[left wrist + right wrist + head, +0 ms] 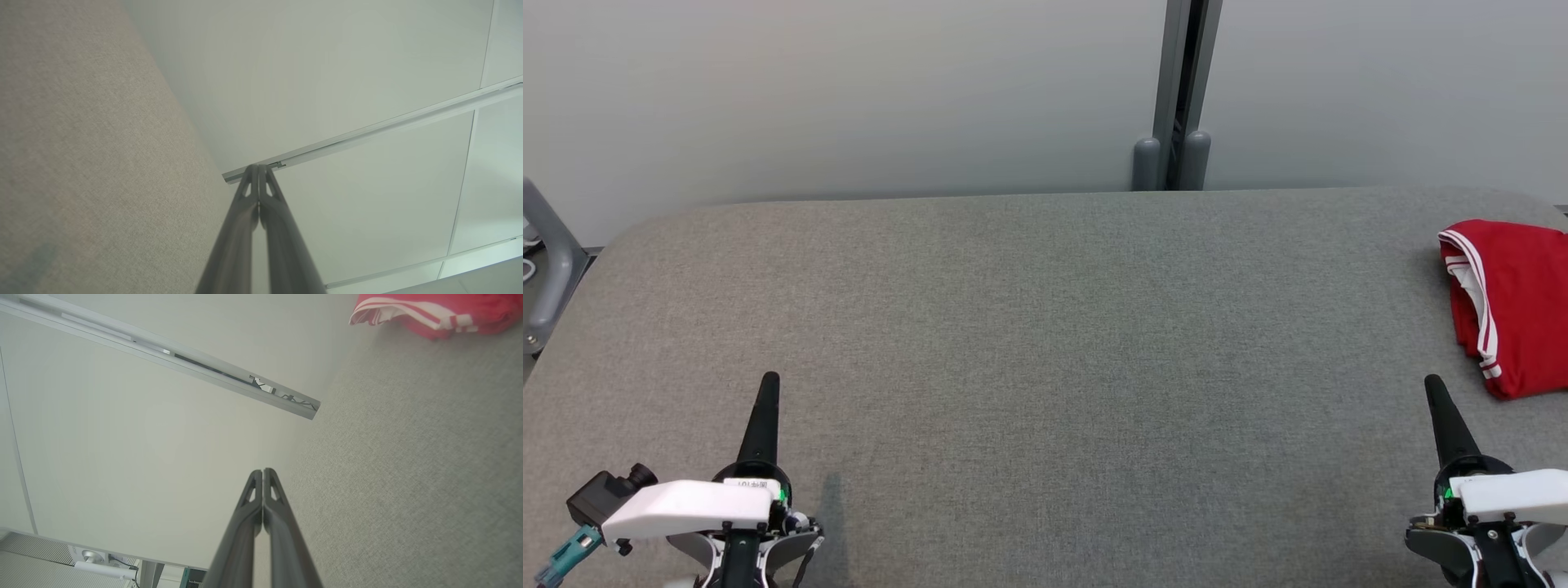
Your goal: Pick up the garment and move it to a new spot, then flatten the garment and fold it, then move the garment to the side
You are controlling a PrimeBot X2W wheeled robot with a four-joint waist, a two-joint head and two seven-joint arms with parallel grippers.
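Note:
The garment (1515,306) is red with white stripes and lies folded at the right edge of the grey table (1045,367); the picture's edge cuts off its right part. The right wrist view catches the garment (433,312) at its top right. My left gripper (769,380) rests at the lower left, shut, nothing in it. My right gripper (1432,382) rests at the lower right, shut and empty, a short way in front of the garment. Both wrist views show the fingers pressed together: the left gripper (258,166) and the right gripper (262,471).
A pale wall with a dark vertical post (1180,94) stands behind the table. A grey metal bar (547,261) sits off the table's left edge. The table's rounded corners lie at the far left and far right.

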